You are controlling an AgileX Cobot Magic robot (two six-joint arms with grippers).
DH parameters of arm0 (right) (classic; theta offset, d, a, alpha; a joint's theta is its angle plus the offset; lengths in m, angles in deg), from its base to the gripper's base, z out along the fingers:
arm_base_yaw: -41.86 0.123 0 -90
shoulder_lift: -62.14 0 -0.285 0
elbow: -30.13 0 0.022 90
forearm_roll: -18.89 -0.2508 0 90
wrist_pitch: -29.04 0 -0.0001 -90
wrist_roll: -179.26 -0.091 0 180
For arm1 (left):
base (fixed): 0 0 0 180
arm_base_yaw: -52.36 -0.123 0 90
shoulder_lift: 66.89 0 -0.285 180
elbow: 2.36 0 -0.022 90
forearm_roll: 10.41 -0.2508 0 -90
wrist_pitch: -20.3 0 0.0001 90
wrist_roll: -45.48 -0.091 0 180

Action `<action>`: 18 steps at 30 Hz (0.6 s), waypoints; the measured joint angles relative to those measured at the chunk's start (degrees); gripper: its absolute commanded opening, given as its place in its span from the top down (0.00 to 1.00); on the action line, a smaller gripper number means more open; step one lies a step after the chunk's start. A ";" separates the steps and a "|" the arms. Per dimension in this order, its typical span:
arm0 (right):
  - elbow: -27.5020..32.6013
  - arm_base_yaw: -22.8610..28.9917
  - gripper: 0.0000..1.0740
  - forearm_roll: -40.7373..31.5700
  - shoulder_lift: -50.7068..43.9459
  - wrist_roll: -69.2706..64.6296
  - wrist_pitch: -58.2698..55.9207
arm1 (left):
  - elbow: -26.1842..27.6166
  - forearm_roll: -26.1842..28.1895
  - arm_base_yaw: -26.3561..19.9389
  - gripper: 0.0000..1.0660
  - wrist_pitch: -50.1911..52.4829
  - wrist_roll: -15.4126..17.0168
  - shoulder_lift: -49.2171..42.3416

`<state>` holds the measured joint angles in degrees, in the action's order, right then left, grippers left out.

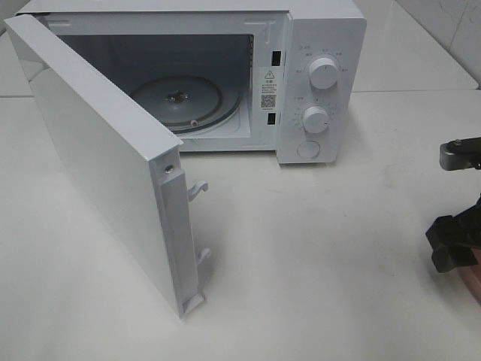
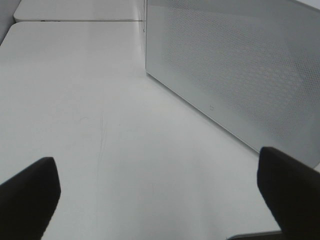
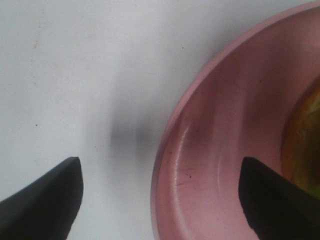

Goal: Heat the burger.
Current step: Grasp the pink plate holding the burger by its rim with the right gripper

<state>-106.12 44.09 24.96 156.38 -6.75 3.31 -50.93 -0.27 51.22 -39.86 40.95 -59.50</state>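
Note:
The burger (image 3: 306, 140) shows only as a golden-brown and green sliver at the edge of the right wrist view, sitting on a round pink plate (image 3: 225, 150). My right gripper (image 3: 160, 167) is open and straddles the plate's rim, one finger over the table and one over the plate's inside. In the exterior high view the right gripper (image 1: 451, 244) is at the far right edge, above a sliver of the plate (image 1: 473, 282). My left gripper (image 2: 156, 165) is open and empty, low over the table, facing the microwave door's outer face (image 2: 240, 70).
The white microwave (image 1: 319, 83) stands at the back with its door (image 1: 98, 158) swung wide open to the left. Its glass turntable (image 1: 180, 101) is bare. Two knobs are on the right panel. The left arm is out of the exterior high view.

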 measured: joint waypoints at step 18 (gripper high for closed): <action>-0.06 -0.06 0.28 2.64 8.14 -2.06 6.07 | 0.00 0.00 0.00 0.06 0.00 0.00 0.00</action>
<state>-106.17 44.03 27.59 164.52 -8.82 9.38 -50.93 -0.27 51.22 -39.86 40.95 -59.50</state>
